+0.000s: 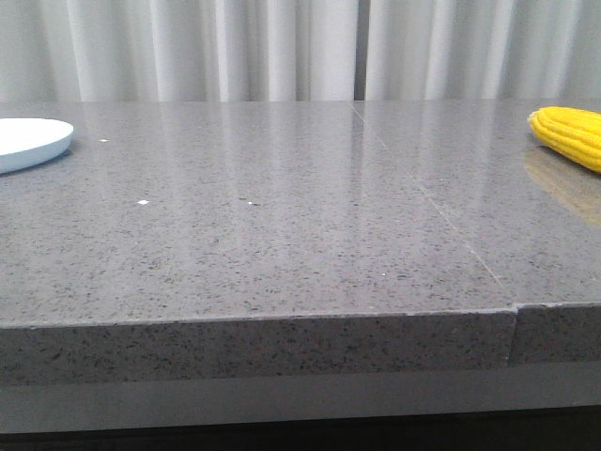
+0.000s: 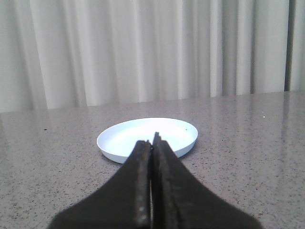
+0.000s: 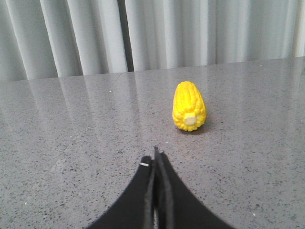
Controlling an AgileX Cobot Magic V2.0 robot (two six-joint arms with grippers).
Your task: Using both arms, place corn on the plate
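The yellow corn (image 1: 569, 134) lies on the grey table at the far right edge of the front view. In the right wrist view the corn (image 3: 189, 106) lies ahead of my right gripper (image 3: 155, 155), its pale cut end toward the camera, well apart from the fingertips. The right gripper is shut and empty. The white plate (image 1: 28, 143) sits at the far left of the front view. In the left wrist view the plate (image 2: 143, 136) lies just beyond my left gripper (image 2: 152, 139), which is shut and empty. Neither gripper shows in the front view.
The grey speckled table (image 1: 282, 235) has a seam (image 1: 441, 211) running from the back toward its front edge (image 1: 254, 324). White curtains (image 1: 282, 47) hang behind the table. A few small white specks (image 1: 143, 202) lie on the left half.
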